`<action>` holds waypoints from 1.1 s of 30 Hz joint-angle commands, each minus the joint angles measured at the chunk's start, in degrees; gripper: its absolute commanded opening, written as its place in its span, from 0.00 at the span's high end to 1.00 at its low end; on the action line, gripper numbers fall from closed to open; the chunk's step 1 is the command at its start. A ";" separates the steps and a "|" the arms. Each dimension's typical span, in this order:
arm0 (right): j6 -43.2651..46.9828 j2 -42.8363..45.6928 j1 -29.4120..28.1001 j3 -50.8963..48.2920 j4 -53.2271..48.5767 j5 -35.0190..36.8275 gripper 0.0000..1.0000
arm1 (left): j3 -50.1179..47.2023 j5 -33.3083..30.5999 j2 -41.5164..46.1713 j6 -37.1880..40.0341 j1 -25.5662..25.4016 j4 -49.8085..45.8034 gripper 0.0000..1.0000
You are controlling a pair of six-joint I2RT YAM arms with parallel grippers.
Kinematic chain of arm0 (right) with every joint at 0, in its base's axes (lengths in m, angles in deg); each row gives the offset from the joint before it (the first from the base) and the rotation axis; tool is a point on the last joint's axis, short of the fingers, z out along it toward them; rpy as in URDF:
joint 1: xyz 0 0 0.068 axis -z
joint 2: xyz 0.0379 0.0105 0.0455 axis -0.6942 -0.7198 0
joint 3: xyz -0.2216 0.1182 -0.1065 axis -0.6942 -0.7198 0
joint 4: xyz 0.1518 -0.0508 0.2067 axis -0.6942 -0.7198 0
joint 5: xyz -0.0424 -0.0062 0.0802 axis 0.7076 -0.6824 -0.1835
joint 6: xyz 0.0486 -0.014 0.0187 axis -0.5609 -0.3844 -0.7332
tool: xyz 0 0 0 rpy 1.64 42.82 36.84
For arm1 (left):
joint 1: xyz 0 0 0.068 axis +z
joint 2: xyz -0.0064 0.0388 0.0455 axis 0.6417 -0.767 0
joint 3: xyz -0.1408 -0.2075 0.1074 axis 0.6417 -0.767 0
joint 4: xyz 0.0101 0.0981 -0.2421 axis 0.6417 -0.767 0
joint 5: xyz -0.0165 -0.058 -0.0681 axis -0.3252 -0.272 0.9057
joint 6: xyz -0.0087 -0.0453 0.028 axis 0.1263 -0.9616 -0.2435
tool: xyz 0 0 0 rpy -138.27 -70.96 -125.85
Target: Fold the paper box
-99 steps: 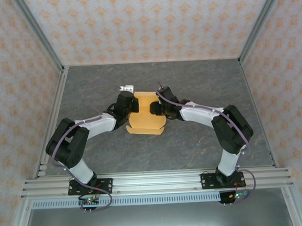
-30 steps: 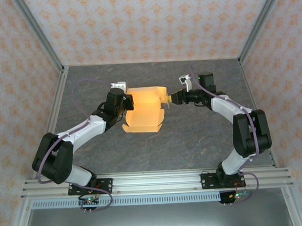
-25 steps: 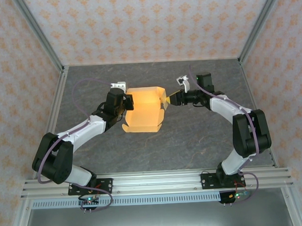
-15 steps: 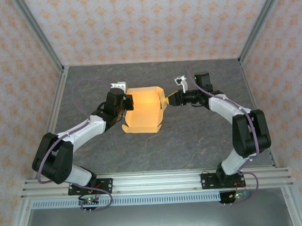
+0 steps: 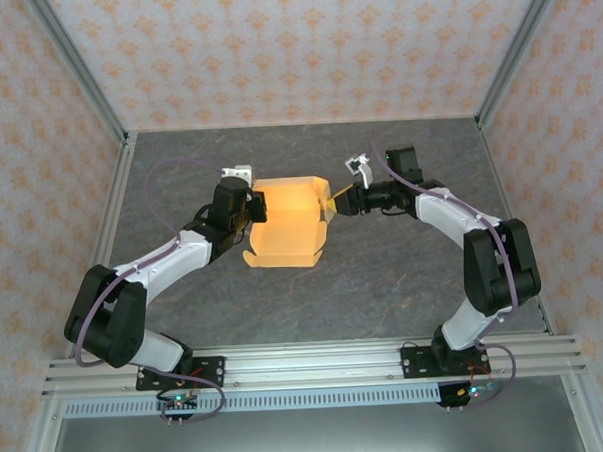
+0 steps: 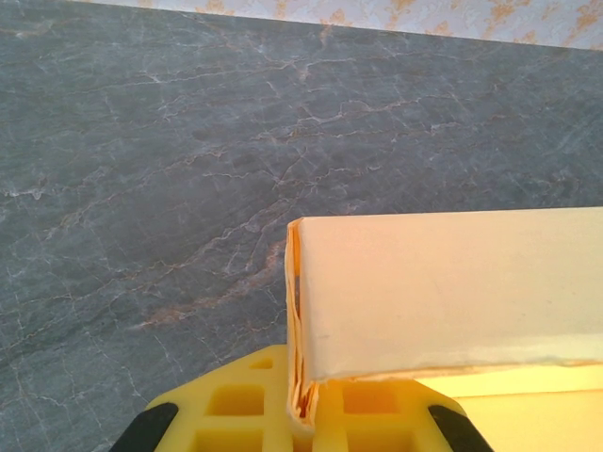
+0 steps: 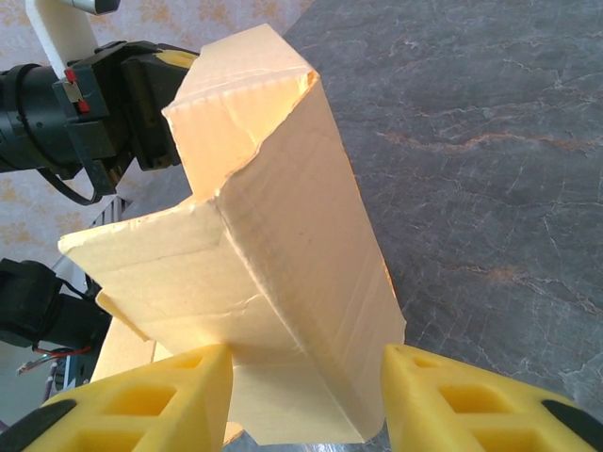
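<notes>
From the near rail, my left arm bends its elbow out toward 9 o'clock and reaches forward and inward. The right arm mirrors it, elbow out toward 3 o'clock, forearm angled back in toward the middle of the bench (image 5: 404, 282).

The left tool (image 5: 248, 202) meets the paper box (image 5: 286, 225) at its 10 o'clock corner. On the left wrist camera the left tool (image 6: 303, 419) is closed right down, with the upright edge of the box wall (image 6: 452, 292) pinched between its yellow pads (image 6: 236, 405).

The right tool (image 5: 332, 201) is at the box's 2 o'clock corner. On its own camera the right tool (image 7: 306, 391) has its fingers (image 7: 462, 400) about half apart, and the folded end of the box (image 7: 273, 264) sits between them. The card fills the gap, but I cannot tell whether the pads actually press on it.

The box sits just left of the bench's middle, partly formed. Its far wall stands up and a flat panel lies toward 6 o'clock.
</notes>
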 commanded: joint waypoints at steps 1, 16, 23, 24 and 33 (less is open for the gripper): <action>2.17 -0.88 -0.68 2.69 -0.41 -2.71 0.54 | 1.82 0.64 -0.36 -0.06 0.24 -0.83 1.00; 1.80 -0.89 -2.02 4.19 -1.23 -2.99 0.55 | 3.04 0.73 -1.59 0.08 -0.01 -1.78 1.00; -0.54 -1.60 -1.91 6.13 -2.93 -0.70 0.55 | 1.67 0.70 -1.81 2.65 -0.19 0.43 1.00; -0.83 -1.72 -1.96 6.34 -2.98 -0.32 0.55 | 1.79 0.66 -2.03 2.82 -0.19 0.43 1.00; -2.37 -2.01 -2.55 5.23 -1.65 1.08 0.57 | 2.90 1.35 -2.39 1.35 -0.74 0.15 1.00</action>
